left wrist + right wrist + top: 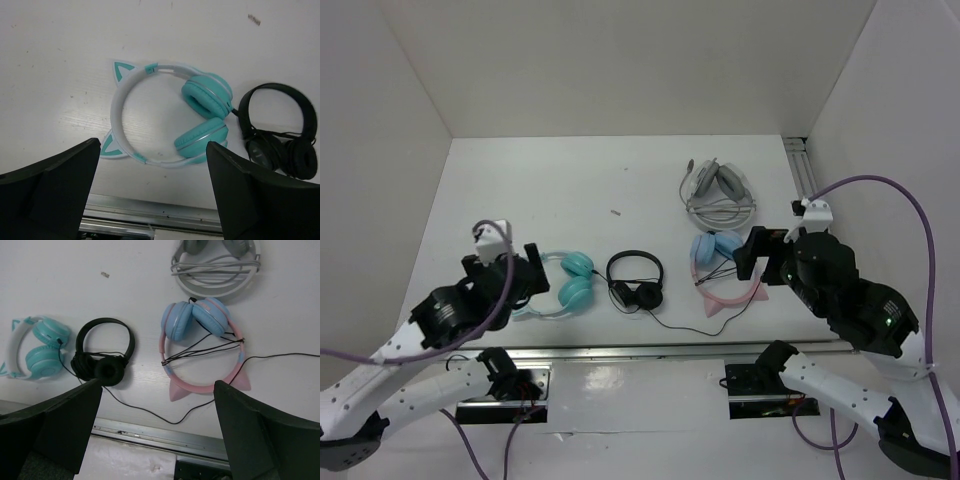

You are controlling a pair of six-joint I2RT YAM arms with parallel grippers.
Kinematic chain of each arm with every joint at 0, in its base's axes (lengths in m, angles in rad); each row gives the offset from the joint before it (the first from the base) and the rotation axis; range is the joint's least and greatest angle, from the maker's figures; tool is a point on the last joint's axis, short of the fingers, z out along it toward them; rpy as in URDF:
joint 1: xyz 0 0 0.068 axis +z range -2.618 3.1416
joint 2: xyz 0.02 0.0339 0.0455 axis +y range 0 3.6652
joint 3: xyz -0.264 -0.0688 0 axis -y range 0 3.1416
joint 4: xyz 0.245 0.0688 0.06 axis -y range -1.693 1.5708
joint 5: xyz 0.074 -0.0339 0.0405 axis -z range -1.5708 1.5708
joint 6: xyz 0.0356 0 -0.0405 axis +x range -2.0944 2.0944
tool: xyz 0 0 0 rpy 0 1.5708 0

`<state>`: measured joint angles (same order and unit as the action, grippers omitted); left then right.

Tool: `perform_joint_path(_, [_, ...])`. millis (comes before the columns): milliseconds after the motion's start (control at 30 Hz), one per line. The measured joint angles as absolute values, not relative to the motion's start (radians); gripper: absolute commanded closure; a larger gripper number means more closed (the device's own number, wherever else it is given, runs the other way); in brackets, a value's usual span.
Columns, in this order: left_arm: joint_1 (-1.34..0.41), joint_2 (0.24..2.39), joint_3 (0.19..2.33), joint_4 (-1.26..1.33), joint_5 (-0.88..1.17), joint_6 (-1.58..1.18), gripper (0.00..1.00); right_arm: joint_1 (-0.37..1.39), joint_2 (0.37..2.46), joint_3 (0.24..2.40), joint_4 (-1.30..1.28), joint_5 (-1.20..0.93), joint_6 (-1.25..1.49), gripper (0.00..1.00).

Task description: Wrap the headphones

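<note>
The teal headphones point(570, 279) lie flat on the white table at the near left, with a white headband, two pointed cat ears and both cups folded together. In the left wrist view they point(202, 95) lie just beyond my fingers. Their thin dark cable point(233, 112) leaves the upper cup toward the black pair, where I lose track of it. My left gripper point(507, 268) point(153, 150) hovers over the headband side, open and empty. My right gripper point(767, 260) point(157, 385) is open and empty above the pink pair; the teal pair point(39, 347) shows at far left there.
A small black pair point(636, 280) lies right of the teal one. A pink cat-ear pair with blue cups point(725, 272) has cable across its band. A grey pair with wrapped cable point(718, 190) lies behind. A loose dark cable point(175, 421) curves across the table from the black pair to the pink pair.
</note>
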<state>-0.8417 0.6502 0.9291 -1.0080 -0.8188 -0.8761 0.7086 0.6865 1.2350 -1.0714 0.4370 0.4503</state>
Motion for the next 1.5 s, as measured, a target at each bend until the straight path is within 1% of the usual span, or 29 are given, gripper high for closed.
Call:
perform_joint_path(100, [-0.822, 0.769, 0.929, -0.957, -0.778, -0.816, 0.00, 0.709, 0.686, 1.219, -1.028, 0.396, 0.440, 0.00])
perform_joint_path(167, [-0.772, 0.830, 0.928, -0.917, -0.738, -0.757, 0.00, 0.709, 0.686, 1.203, -0.998, 0.366, 0.436, 0.00])
perform_joint_path(233, [-0.657, 0.872, 0.929, -0.878, -0.673, -0.678, 0.04, 0.709, 0.680, 1.180, -0.960, 0.324, 0.430, 0.00])
perform_joint_path(267, [-0.583, 0.890, 0.929, -0.862, -0.633, -0.646, 0.04, 0.709, 0.674, 1.164, -0.941, 0.301, 0.429, 0.00])
perform_joint_path(367, [-0.391, 0.939, 0.933, -0.827, -0.481, -0.569, 0.11, 0.705, 0.658, 1.131, -0.897, 0.241, 0.429, 0.00])
perform_joint_path(433, [-0.277, 0.988, 0.944, -0.812, -0.362, -0.519, 0.11, 0.701, 0.649, 1.119, -0.870, 0.209, 0.428, 0.00])
perform_joint_path(467, [-0.235, 1.018, 0.951, -0.803, -0.319, -0.495, 0.09, 0.701, 0.645, 1.117, -0.860, 0.193, 0.429, 0.00])
perform_joint_path(500, [-0.212, 1.051, 0.959, -0.800, -0.278, -0.480, 0.00, 0.700, 0.641, 1.116, -0.850, 0.178, 0.429, 0.00])
perform_joint_path(567, [-0.199, 1.124, 0.982, -0.799, -0.184, -0.445, 0.00, 0.700, 0.631, 1.115, -0.829, 0.153, 0.427, 0.00])
perform_joint_path(667, [-0.197, 1.217, 1.008, -0.818, -0.117, -0.418, 0.00, 0.699, 0.608, 1.113, -0.807, 0.131, 0.421, 0.00])
perform_joint_path(867, [-0.136, 1.333, 1.077, -0.902, -0.110, -0.411, 0.00, 0.699, 0.541, 1.106, -0.777, 0.092, 0.413, 0.00])
perform_joint_path(967, [-0.115, 1.354, 1.106, -0.938, -0.134, -0.414, 0.00, 0.699, 0.531, 1.105, -0.762, 0.074, 0.402, 0.00])
perform_joint_path(1133, [-0.079, 1.383, 1.109, -0.976, -0.154, -0.418, 0.00, 0.699, 0.522, 1.105, -0.757, 0.055, 0.393, 0.00])
perform_joint_path(1367, [-0.062, 1.605, 1.105, -0.999, -0.175, -0.460, 0.00, 0.699, 0.495, 1.145, -0.762, 0.052, 0.368, 0.00])
perform_joint_path(1500, [-0.009, 1.625, 1.090, -1.011, -0.186, -0.495, 0.00, 0.699, 0.483, 1.156, -0.763, 0.064, 0.358, 0.00])
